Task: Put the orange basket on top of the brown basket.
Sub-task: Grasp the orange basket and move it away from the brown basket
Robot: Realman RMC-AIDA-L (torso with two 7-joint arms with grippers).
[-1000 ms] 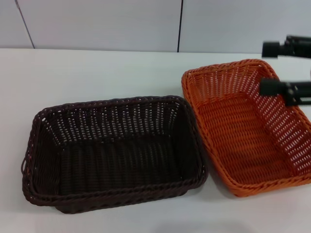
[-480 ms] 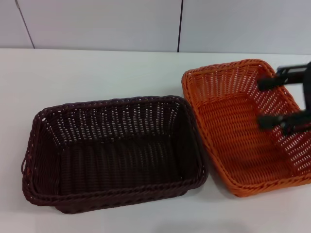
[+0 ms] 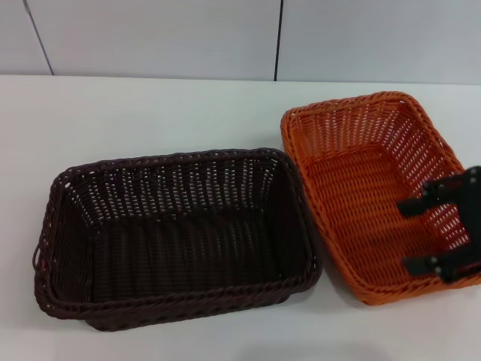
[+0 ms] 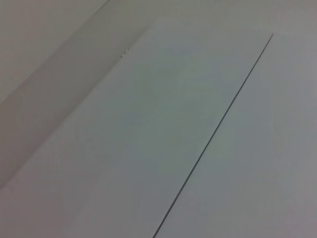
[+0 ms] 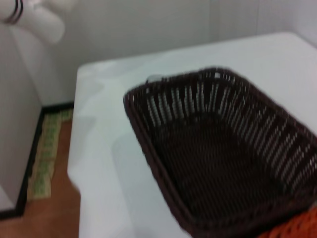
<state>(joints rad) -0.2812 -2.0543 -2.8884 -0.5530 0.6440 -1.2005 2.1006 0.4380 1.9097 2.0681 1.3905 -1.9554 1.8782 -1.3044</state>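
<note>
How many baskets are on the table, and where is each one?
2. The brown basket sits on the robot's left side of the table; the orange basket sits beside it on the right, under the right hand.

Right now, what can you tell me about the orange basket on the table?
The orange basket is a bright, rectangular, woven wicker-style tray with a braided rim and sloped openwork sides. It is empty and sits flat on the white table, to the right of the brown basket, their rims close or touching. The right gripper hovers open over its near right side, not gripping it.
</note>
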